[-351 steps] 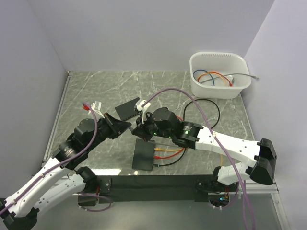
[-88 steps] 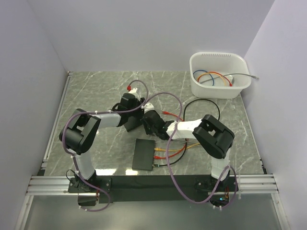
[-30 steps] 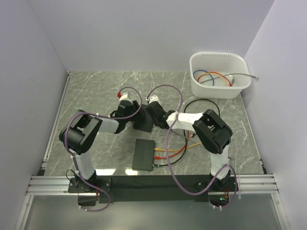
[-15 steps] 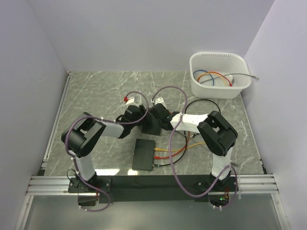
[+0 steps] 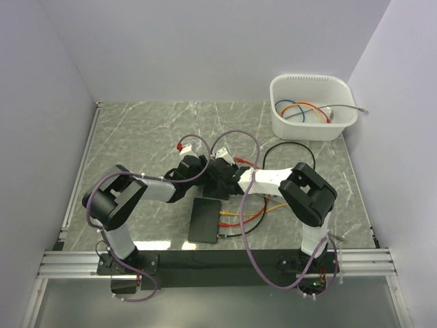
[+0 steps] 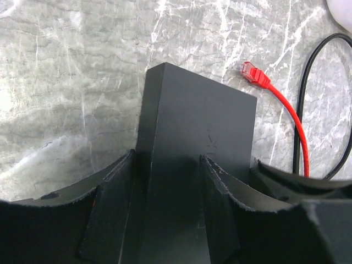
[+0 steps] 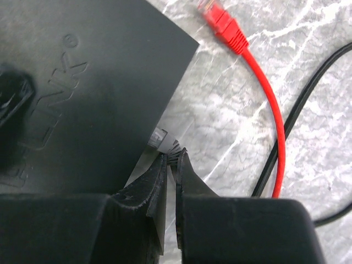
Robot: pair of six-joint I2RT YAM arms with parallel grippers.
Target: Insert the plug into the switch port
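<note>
On the bench (image 5: 136,137), left jaws clamp the switch (image 7: 93,60), embossed "LINK" with a registered mark; right jaws pinch the pale plug (image 7: 160,137) against its edge.

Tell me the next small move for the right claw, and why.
Probably nudge the right claw a touch forward, pressing the plug straight into the switch. The plug is pinched in that shut claw with its tip at the switch's edge, and the left claw clamps the switch from both sides.
</note>
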